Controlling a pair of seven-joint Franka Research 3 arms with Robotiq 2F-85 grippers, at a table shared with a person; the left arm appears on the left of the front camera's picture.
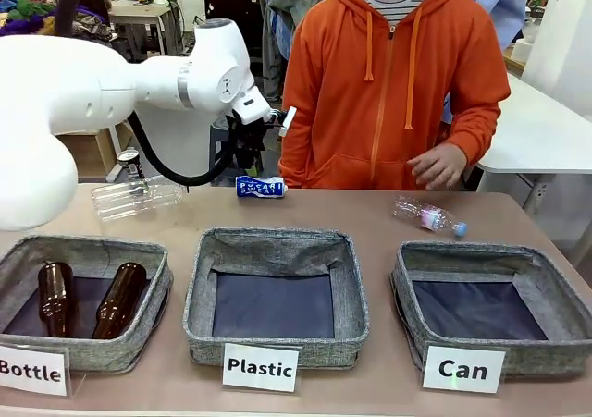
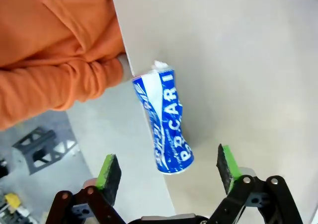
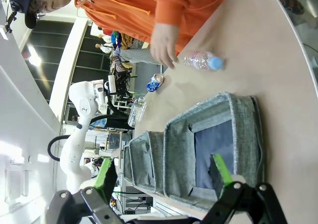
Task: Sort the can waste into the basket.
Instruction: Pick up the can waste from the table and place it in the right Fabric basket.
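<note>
At the far edge of the counter (image 1: 370, 215), just in front of a person in an orange hoodie (image 1: 388, 93), the crushed blue Pocari can (image 1: 261, 188) lies on its side. The left end effector (image 1: 243, 153) hangs above it, jaws spread wide and holding nothing. In the left wrist view the can runs lengthwise up from between the two green pads (image 2: 108, 172), its near end about level with them and apart from both. From the front it is hard to judge whether the fingertips are down at the can's height. The grey Can basket (image 1: 404, 278) sits at the counter's near right, well apart from the can. The right end effector (image 3: 163, 170), also wide and holding nothing, looks over that basket.
</note>
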